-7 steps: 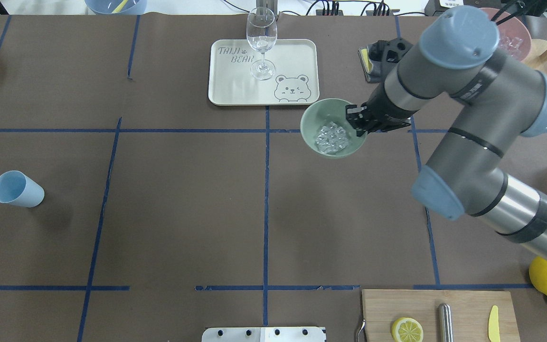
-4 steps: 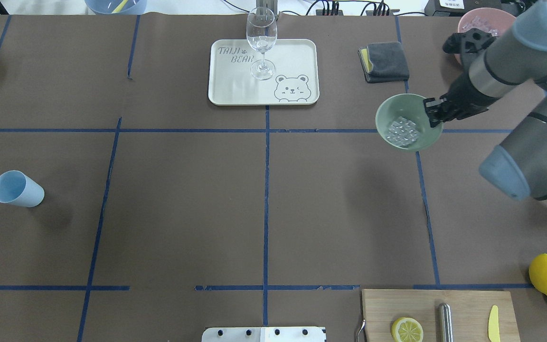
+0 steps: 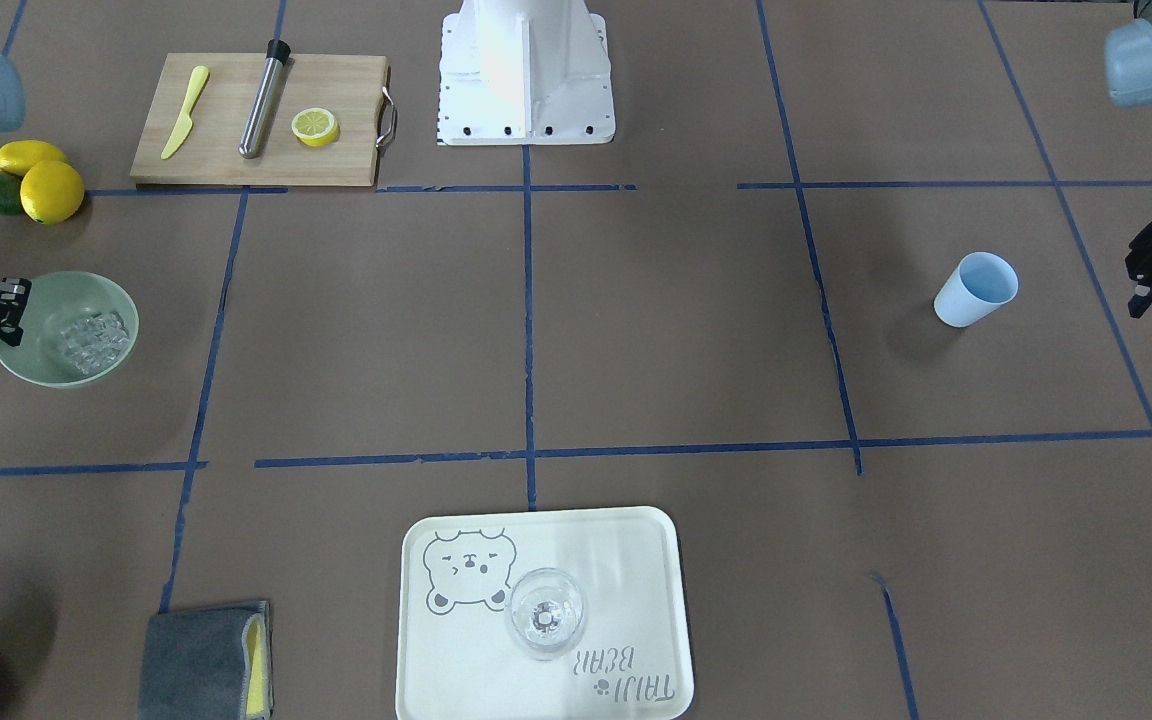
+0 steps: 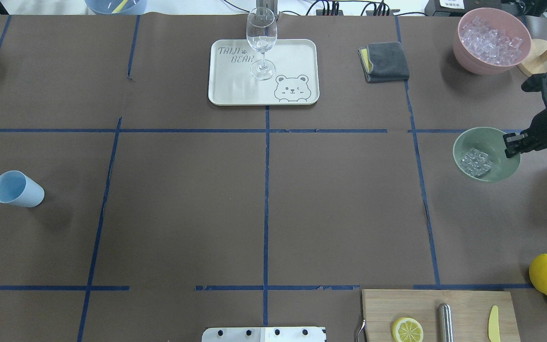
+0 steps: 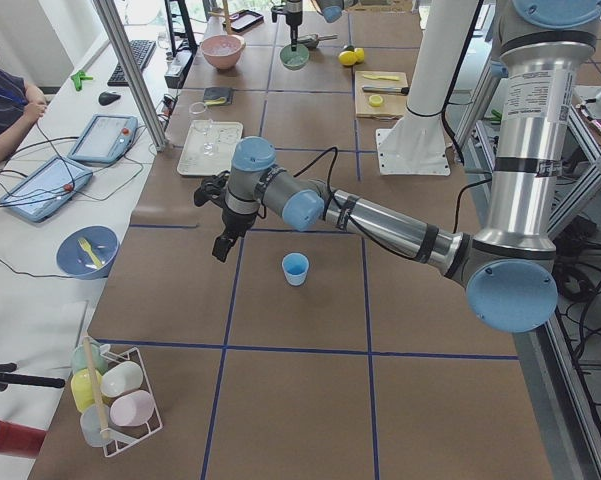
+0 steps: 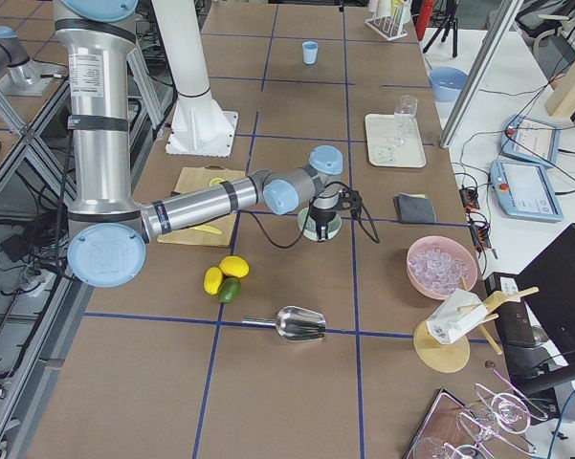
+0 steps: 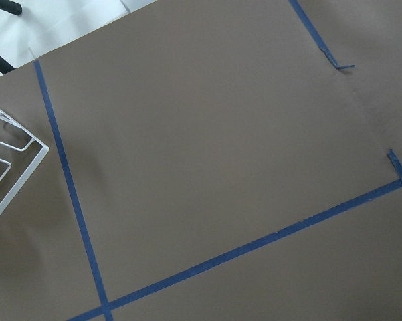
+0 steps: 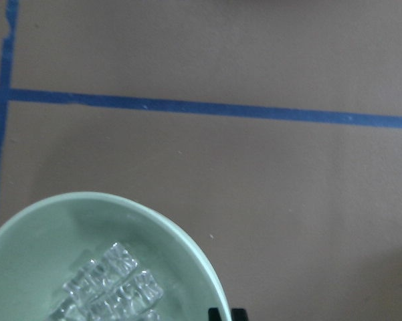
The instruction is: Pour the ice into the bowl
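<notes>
The pale mint-green bowl [image 4: 463,142] is over the right side of the table with a handful of clear ice cubes [image 4: 476,162] in it. My right gripper [image 4: 511,145] is shut on the bowl's right rim. The front-facing view shows the same grip [image 3: 11,310] on the bowl [image 3: 126,310] with the ice [image 3: 91,340]. The right wrist view shows the bowl [image 8: 53,227] and the ice [image 8: 114,287] close below. The bowl is held above the table. My left gripper [image 3: 1151,270] hangs empty beyond the light blue cup [image 3: 976,290]; its jaws are unclear.
A pink bowl [image 4: 458,42] full of ice stands at the far right. A tray [image 4: 292,52] with a wine glass [image 4: 261,40] is at the far middle, a grey cloth [image 4: 385,61] beside it. A cutting board [image 4: 425,304] and lemons [image 4: 546,275] lie near right.
My right arm has carried the bowl with the ice from beside the tray to the right and a little nearer. The left gripper has left the overhead view's left edge.
</notes>
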You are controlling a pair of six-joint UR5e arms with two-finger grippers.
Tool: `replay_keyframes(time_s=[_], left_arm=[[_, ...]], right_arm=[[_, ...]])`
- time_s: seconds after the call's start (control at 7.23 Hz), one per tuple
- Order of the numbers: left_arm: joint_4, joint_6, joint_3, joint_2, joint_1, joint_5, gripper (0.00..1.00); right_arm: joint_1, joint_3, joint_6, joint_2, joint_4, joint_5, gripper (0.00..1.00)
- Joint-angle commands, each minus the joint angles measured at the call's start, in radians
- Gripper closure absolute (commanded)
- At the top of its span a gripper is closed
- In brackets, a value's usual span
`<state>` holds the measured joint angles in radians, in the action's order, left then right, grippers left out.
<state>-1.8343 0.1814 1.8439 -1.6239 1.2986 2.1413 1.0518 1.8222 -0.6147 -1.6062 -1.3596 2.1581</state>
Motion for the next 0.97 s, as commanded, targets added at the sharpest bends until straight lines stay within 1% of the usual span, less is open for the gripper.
replay_keyframes(time_s=[0.0, 0.14, 0.28, 0.42, 0.83], left_arm=[[0.000, 0.000, -0.002, 0.006, 0.004, 0.025, 0.00], [0.000, 0.000, -0.002, 0.007, 0.004, 0.025, 0.00], [0.000, 0.000, -0.003, 0.007, 0.004, 0.025, 0.00], [0.000, -0.002, -0.003, 0.007, 0.008, 0.025, 0.00], [0.000, -0.008, -0.009, 0.007, 0.021, 0.025, 0.00]], right_arm=[[0.001, -0.038, -0.002, -0.050, 0.030, 0.003, 1.00], [0.001, -0.052, -0.002, -0.050, 0.030, 0.003, 1.00], [-0.001, -0.060, -0.005, -0.043, 0.028, 0.006, 0.90], [-0.001, -0.069, -0.004, -0.040, 0.030, 0.003, 0.01], [0.004, -0.034, 0.012, -0.041, 0.030, -0.004, 0.00]])
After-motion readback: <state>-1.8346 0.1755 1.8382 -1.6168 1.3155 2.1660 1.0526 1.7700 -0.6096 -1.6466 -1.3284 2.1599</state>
